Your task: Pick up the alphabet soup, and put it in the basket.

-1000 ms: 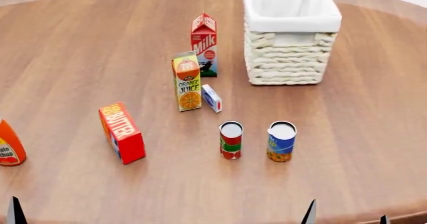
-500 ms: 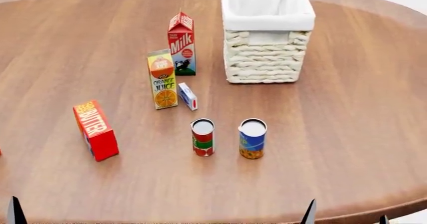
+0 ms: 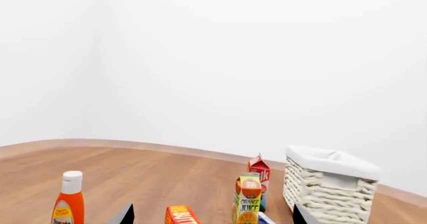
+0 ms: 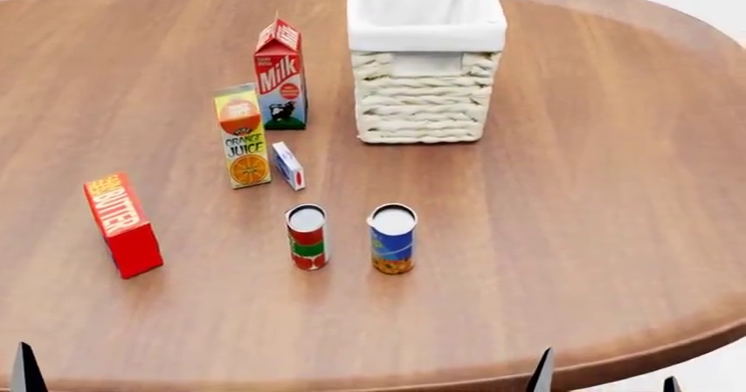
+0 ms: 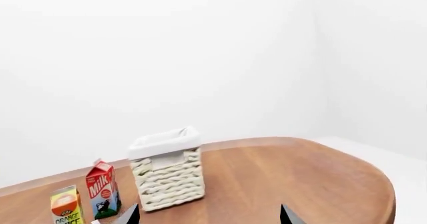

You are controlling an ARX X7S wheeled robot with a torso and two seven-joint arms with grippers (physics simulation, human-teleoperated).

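Nothing is gripped yet: both tools' tips are seen spread apart, the alphabet soup (image 4: 307, 237) stands untouched ahead of them, the basket (image 4: 427, 106) farther beyond, unfilled.

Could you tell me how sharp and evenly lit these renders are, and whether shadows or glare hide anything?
Head view: sharp, evenly lit, no glare; only soft shadows by the basket and butter box. Left wrist view: crisp, but the ketchup bottle is cropped. Right wrist view: clean, mostly blank white wall.
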